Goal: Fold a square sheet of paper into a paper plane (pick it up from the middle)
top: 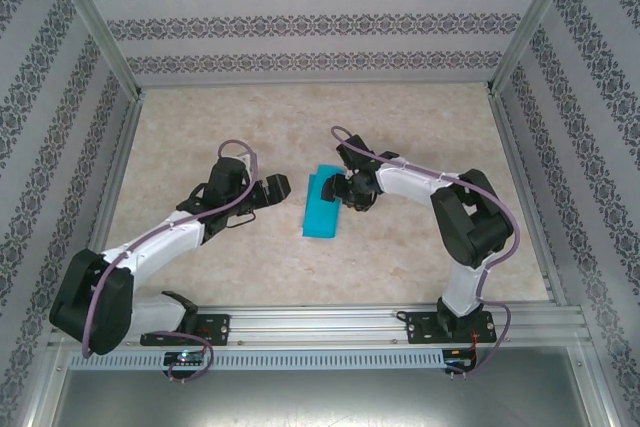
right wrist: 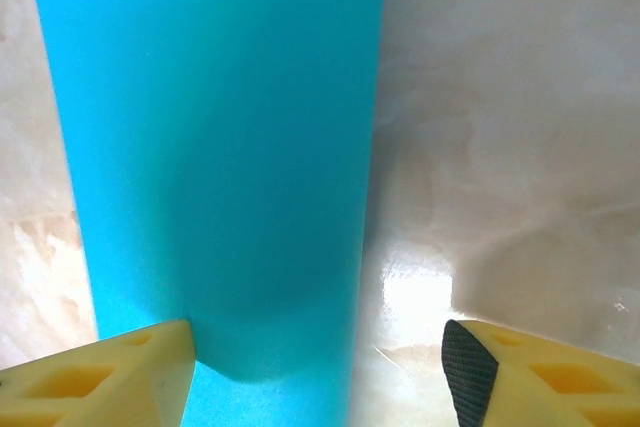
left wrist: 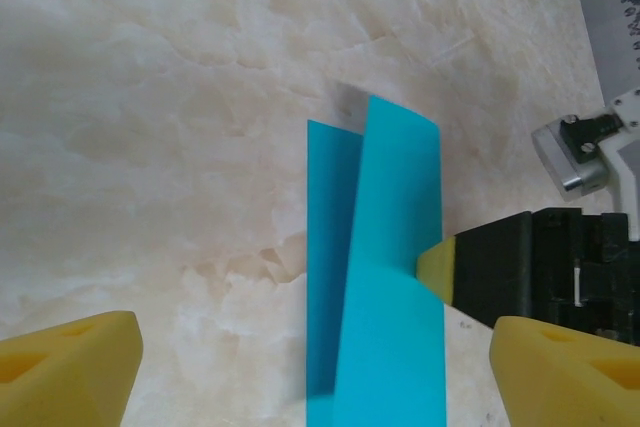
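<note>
The left gripper (top: 276, 187) is held wide open, just apart from the folded blue paper (top: 322, 207) laid on the table (top: 420, 127) between both arms; the right gripper (top: 338, 190) is spread open, one fingertip (left wrist: 437, 267) touching the paper's edge; the paper's near end is cut off in the left wrist view.

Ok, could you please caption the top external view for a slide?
Two arms flank a folded teal sheet, left gripper beside it, right gripper at its far edge.
</note>
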Controlling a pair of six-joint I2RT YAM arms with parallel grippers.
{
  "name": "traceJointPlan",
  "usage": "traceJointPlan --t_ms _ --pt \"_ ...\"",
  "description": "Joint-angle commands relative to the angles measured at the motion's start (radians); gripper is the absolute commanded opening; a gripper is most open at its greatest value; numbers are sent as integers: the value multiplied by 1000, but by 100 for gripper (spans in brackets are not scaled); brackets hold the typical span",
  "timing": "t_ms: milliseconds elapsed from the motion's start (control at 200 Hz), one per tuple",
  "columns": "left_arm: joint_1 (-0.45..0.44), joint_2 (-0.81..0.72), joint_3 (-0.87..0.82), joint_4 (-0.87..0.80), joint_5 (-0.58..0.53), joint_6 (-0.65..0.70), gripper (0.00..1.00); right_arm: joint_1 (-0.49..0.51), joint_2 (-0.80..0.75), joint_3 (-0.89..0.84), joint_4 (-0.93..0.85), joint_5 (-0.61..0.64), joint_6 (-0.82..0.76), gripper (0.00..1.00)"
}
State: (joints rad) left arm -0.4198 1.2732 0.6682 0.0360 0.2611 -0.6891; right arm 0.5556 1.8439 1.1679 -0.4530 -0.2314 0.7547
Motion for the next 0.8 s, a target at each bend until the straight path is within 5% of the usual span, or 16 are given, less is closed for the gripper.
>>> traceJointPlan --t_ms 0,794 --pt "-14 19 32 -7 34 8 89 21 36 35 -66 15 -54 70" --pt "-14 19 26 -4 38 8 81 26 83 85 -103 55 -8 79"
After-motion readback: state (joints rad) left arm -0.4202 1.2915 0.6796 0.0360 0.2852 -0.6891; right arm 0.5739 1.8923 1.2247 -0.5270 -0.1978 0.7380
